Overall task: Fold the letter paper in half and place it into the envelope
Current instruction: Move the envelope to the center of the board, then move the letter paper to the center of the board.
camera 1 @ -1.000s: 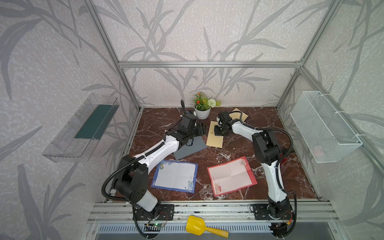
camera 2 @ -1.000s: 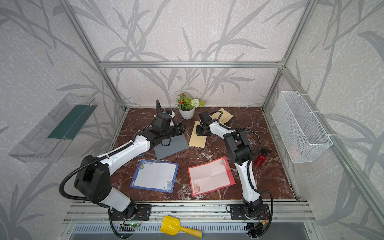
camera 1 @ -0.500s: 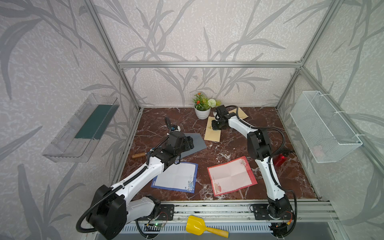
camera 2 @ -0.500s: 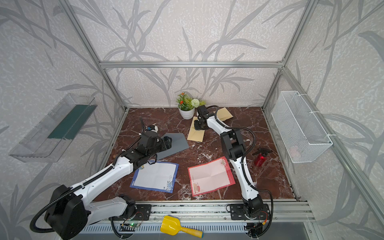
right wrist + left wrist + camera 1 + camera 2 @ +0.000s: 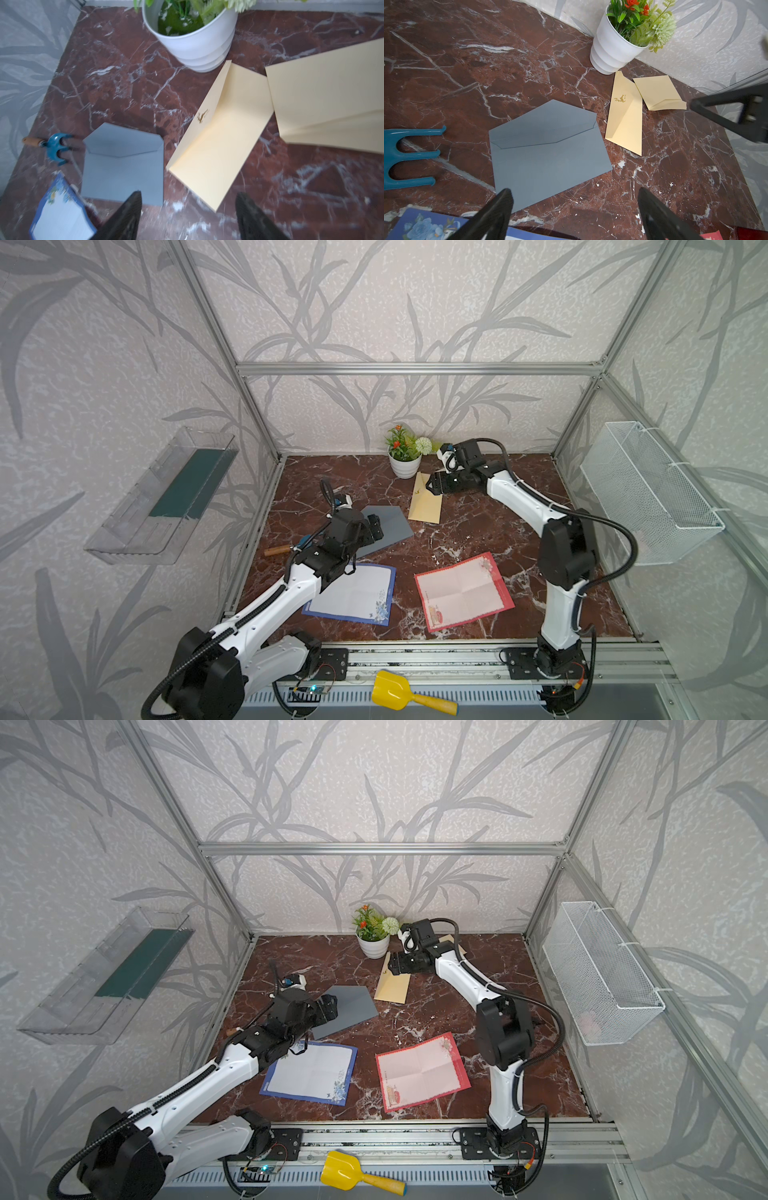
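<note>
Pincer check: left pincer (image 5: 575, 193) spread, empty, over grey envelope (image 5: 548, 149), flap open; blue-bordered letter paper (image 5: 353, 593) unfolded just beside it on tabletop (image 5: 478, 522). Right pincer (image 5: 189, 194) spread, empty, above cream envelope (image 5: 220, 141).

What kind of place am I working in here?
Probably a staged robot test cell: an aluminium frame with wallpapered panels encloses a marble-look tabletop, with a grey envelope and blue-bordered letter paper laid out.
</note>
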Controlling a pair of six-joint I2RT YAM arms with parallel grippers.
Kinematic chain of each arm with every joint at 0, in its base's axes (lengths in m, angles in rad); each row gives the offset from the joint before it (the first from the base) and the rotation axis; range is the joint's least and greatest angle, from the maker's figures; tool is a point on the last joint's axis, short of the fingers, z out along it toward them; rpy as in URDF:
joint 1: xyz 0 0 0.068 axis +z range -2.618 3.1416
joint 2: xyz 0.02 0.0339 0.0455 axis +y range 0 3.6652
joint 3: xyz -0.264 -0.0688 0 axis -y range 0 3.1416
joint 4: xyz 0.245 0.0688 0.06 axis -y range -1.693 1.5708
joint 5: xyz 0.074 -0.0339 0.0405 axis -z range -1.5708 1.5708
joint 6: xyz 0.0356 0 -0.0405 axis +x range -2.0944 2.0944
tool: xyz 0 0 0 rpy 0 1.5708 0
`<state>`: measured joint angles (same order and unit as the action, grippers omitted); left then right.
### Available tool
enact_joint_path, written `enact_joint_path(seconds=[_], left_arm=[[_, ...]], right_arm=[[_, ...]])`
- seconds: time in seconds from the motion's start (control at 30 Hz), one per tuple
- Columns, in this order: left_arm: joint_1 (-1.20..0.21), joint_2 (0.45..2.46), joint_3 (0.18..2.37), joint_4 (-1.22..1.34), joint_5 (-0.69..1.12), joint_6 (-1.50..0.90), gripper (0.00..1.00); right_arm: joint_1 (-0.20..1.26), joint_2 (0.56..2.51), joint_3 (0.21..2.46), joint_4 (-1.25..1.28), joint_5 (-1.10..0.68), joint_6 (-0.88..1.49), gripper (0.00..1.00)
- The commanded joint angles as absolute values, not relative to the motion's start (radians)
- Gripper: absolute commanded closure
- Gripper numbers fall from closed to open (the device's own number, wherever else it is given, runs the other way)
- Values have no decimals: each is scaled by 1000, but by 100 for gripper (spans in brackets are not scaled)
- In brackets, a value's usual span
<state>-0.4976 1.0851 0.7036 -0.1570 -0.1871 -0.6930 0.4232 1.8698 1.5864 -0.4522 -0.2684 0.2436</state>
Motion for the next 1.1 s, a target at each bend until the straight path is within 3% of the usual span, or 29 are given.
enact_joint_path(seconds=[0.0,0.23,0.43,0.53,1.07], left_arm=[[-491,1063,686,-136,-215,-705,4],[-482,1086,683,-123,-172,-688,4],[-481,1079,662,-115,-173,-701,4],[-481,1076,650,-100,-165,-710,4],[-481,1055,624,-103,-143,-741,4]], right_arm=[[420,1662,1338,-389,-290,255,17],[465,1206,912,-568,-236,306,7],[665,966,737,-693,-101,542,7],[732,958,667,-671,-64,620,7],[756,1259,639,-406,-103,668,11]])
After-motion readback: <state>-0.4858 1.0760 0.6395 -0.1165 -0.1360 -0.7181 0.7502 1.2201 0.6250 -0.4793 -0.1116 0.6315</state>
